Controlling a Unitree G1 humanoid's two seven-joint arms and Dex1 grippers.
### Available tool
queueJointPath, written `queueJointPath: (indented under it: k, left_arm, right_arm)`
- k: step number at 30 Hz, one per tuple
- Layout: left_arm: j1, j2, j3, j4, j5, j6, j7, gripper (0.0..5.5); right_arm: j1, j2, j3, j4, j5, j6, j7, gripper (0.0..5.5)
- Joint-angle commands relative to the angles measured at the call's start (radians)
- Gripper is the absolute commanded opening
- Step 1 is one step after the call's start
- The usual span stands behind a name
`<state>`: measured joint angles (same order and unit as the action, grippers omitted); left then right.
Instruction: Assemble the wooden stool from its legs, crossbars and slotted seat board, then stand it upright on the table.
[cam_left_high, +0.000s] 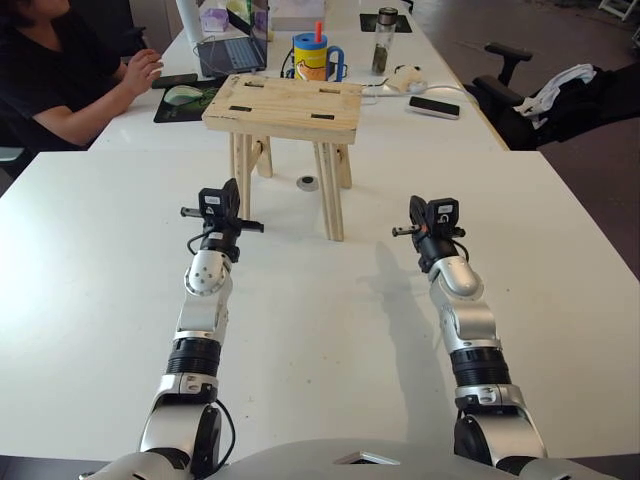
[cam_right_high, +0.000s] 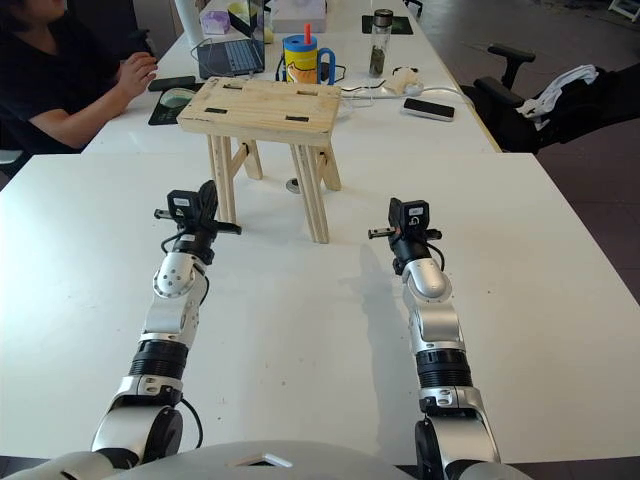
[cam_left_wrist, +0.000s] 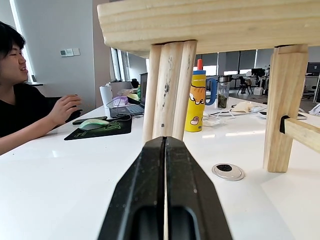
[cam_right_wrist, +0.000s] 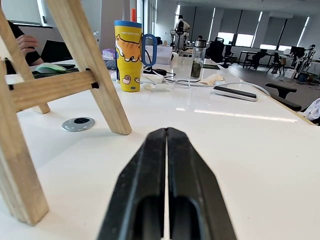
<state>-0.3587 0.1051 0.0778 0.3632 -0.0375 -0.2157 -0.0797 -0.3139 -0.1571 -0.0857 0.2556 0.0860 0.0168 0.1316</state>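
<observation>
Two sets of jaws are pressed fully together and hold nothing; both rest low over the surface (cam_left_high: 300, 330). The wooden stool (cam_left_high: 283, 107) stands upright on its legs ahead of the jaws, in the span between them, with the slotted seat board (cam_right_high: 260, 105) on top. The task appears complete or very nearly so.

Hazard 1: The near leg (cam_left_high: 240, 172) lies just ahead of the left jaws. Any forward travel of this arm would strike it and could slide or tip the stool.

Hazard 2: The front leg (cam_left_high: 331, 193) and the crossbar (cam_right_wrist: 50, 87) lie ahead of the right jaws and toward their inner side, near but apart. An inward sweep would catch them. The joints look like push fits, so a side load may unseat a crossbar.

Hazard 3: A yellow cup (cam_left_high: 312, 57) and a laptop (cam_left_high: 230, 52) stand beyond the stool, far ahead of both jaws. A stool pushed away could reach them.

Withdraw both arms straight back, away from the legs.
</observation>
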Motion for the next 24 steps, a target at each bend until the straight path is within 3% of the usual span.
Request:
queueJointPath:
  k: [1, 24]
  left_arm:
    - [-0.045, 0.013, 0.007, 0.045, 0.005, -0.034, 0.002, 0.03]
    - [-0.172, 0.037, 0.039, 0.227, -0.012, -0.132, -0.016, 0.03]
  right_arm:
    - [-0.06, -0.009, -0.003, 0.045, -0.006, -0.029, 0.006, 0.0]
    - [-0.167, 0.003, 0.001, 0.197, -0.001, -0.115, 0.014, 0.0]
